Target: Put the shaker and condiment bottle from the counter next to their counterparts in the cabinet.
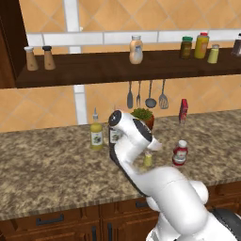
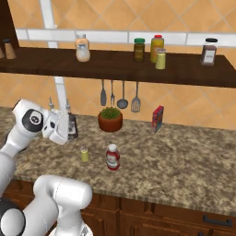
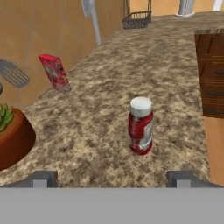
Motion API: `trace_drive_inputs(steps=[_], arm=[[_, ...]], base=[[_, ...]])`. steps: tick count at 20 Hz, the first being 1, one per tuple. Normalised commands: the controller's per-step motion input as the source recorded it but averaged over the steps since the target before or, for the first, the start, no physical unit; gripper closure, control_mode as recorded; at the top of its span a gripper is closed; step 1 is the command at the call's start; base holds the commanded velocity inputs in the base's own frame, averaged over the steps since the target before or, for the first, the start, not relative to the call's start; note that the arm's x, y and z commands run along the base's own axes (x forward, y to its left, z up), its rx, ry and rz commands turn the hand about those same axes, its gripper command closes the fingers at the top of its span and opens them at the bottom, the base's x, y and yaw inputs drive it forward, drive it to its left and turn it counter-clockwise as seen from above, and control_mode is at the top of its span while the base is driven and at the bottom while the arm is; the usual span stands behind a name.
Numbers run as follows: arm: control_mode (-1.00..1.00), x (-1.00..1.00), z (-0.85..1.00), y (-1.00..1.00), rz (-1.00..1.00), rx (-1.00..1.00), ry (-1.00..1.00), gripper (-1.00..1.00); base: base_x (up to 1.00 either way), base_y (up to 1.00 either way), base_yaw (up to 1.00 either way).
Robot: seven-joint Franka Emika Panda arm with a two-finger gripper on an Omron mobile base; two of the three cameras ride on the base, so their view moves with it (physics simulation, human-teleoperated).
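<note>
You are at the start: both the shaker [image 2: 85, 154] and the red bottle [image 2: 112, 157] stand on the counter [image 2: 184, 161], near its front edge and just beside each other, and nothing is held; in the hand view the bottle [image 3: 141, 126] stands upright ahead of the camera, but the shaker looks like your first pick; the next move calls for bringing the hand down and toward the counter's front edge until the fingers straddle the shaker, then closing; the gripper [image 3: 113, 178] is spread wide, its two tips far apart and empty; the arm is folded, elbow raised over the counter, with the hand [image 2: 59, 126] held level above the surface, left of the shaker and pointing along the counter toward the bottle; on the cabinet [image 2: 115, 67] the matching shaker [image 2: 160, 60] stands beside a yellow red-capped bottle [image 2: 156, 48], and the tan-filled bottle [image 2: 82, 48] stands well apart to the left; leave room beside each.
</note>
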Motion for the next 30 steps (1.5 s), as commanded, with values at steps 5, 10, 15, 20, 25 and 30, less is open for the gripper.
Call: trace_drive_inputs(steps=[5,10,15,20,25,30], arm=[[-1.0,0.1,-0.47,0.18,-0.25,-0.02,-0.04,-1.0],[-1.0,0.01,-0.13,-0.04,0.0,-0.08,0.0,-1.0],[-1.0,0.15,-0.83,-0.06,0.0,-0.21,0.0,-1.0],[-1.0,0.06,-0.3,-0.03,0.0,-0.08,0.01,-1.0],[-1.0,0.25,-0.02,0.0,0.0,0.0,0.0,-1.0],[-1.0,0.32,-0.13,-0.01,0.0,0.0,0.0,-1.0]], base=[[0.0,0.0,0.0],[0.0,0.0,0.0],[0.0,0.0,0.0],[0.0,0.0,0.0],[0.0,0.0,0.0],[0.0,0.0,0.0]])
